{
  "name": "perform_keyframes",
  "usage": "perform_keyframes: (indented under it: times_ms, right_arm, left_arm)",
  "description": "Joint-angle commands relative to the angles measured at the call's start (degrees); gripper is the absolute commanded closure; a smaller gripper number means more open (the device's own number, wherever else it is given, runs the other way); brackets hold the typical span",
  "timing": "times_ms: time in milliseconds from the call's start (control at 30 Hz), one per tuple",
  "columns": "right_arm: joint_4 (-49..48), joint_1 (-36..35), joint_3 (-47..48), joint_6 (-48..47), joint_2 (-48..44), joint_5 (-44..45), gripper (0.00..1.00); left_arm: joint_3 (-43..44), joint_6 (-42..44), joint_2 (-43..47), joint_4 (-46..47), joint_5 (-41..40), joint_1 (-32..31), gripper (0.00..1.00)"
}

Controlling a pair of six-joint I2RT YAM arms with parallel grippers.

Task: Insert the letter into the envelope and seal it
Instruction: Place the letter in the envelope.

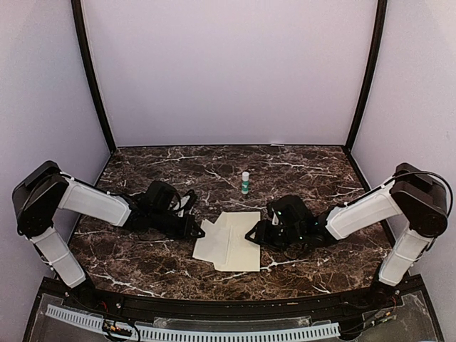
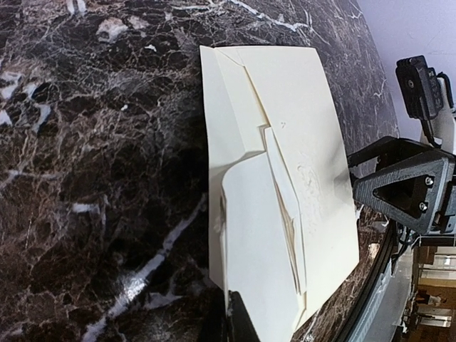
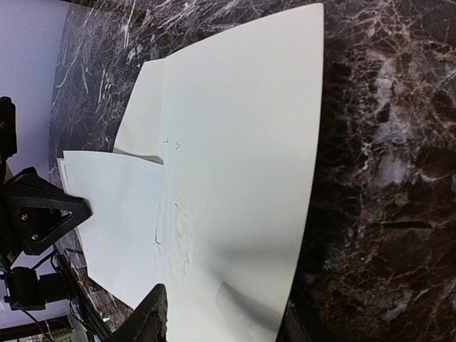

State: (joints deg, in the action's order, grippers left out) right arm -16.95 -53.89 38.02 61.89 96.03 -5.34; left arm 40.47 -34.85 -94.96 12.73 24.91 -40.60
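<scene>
Envelope [image 1: 229, 246] flat, left fingers holding the letter sticking out, right fingers at the envelope's side edge

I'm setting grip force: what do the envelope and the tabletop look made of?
Envelope: cream paper, matte, it seems; crisp fold lines and thin edges show. Tabletop: dark, white-veined marble look, glossy with light reflections; real stone or printed laminate, cannot tell.
</scene>
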Motion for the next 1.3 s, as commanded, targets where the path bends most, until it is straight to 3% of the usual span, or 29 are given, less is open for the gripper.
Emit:
perform_keyframes:
  times_ms: [0,300,567,1067,1267]
  right_arm:
    - [-1.80,-0.94,-0.28,1.48,0.82,-0.67,0.52]
    - [-12.10,-0.87,-5.59,5.98,-1.10,-2.00,0.68]
    - [-13.78,-0.78,-6.51,7.84,0.14,-2.76,0.99]
    - [-10.49,-0.69,-5.89,7.82,0.04,-1.58,1.00]
    - [-10.73,-0.67,-5.78,7.94,0.39,-1.94,1.00]
  left_arm:
    - [-1.00,-1.77,-0.30,2.90,0.90,0.35,1.00]
    - [-1.22,-1.80,-0.33,2.49,0.64,0.35,1.00]
    - [-2.06,-2.46,0.45,3.01,0.16,0.35,1.00]
    - [-4.22,-4.62,7.68,-1.45,-4.31,0.35,1.00]
    - [-4.54,-5.13,6.21,-0.53,-4.34,0.35,1.00]
